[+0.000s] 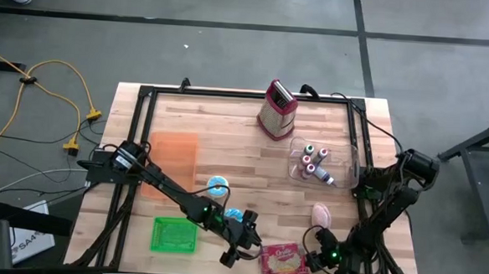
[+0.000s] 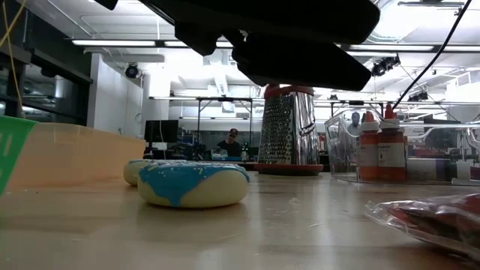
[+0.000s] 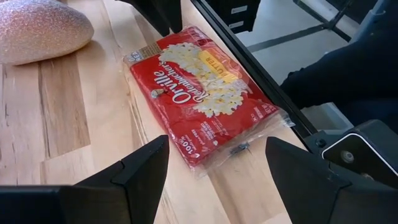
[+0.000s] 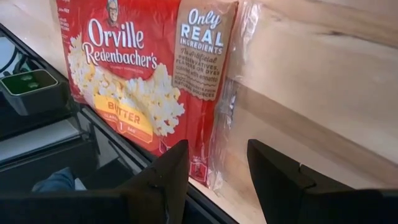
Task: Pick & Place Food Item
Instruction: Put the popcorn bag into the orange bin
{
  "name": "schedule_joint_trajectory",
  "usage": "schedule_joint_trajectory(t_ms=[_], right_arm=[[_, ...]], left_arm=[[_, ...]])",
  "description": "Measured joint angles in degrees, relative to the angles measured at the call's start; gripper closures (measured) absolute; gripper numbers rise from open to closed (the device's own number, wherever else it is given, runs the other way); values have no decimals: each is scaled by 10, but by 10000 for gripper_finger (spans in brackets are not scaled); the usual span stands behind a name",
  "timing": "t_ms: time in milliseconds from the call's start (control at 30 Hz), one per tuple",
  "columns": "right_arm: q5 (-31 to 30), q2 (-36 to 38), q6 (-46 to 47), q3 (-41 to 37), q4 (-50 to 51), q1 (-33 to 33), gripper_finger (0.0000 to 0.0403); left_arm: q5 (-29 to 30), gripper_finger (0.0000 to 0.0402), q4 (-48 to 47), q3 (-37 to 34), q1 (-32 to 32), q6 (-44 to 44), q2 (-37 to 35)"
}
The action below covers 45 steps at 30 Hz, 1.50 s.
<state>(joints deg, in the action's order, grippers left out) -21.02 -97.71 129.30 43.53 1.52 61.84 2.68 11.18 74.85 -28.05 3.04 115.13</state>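
The popcorn bag (image 1: 281, 261) lies flat at the table's near edge, between the two grippers and held by neither. The left gripper (image 1: 240, 247) sits just beside its left end, jaws spread wide and empty. The right gripper (image 1: 320, 260) sits just beside its right end, jaws partly apart and empty.

Risks, as judged:
- The bag's wrapper is slick and its near side runs along the table edge and black frame rail (image 3: 249, 59). A sideways nudge could slide it off.
- Both grippers flank one item; closing in together invites contact between them.
- A flat bag gives the fingers little to bite; the film may crumple or slip.

Clearance: none toward the near edge. Farther in, the pink bun (image 1: 321, 213) and blue-iced doughnut (image 1: 218, 185) stand near. Beyond them are the orange mat (image 1: 172, 154), bottle bin (image 1: 320, 160) and grater (image 1: 277, 110); bare wood lies mid-table.
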Motion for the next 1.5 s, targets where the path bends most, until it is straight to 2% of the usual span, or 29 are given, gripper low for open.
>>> schedule_joint_trajectory(t_ms=[867, 1067, 1167, 1500], right_arm=[[19, -7, 19, 0, -26, -15, 251], [30, -53, 1, 1, -116, -29, 251], [21, -67, -19, 1, -148, -34, 251], [-28, -70, -30, 2, -120, -37, 251]], left_arm=[[-2, 140, 0, 0, 0, 11, 0], [-2, 140, -3, 0, 0, 11, 0], [-2, 140, -3, 0, 0, 11, 0], [-2, 140, -5, 0, 0, 11, 0]])
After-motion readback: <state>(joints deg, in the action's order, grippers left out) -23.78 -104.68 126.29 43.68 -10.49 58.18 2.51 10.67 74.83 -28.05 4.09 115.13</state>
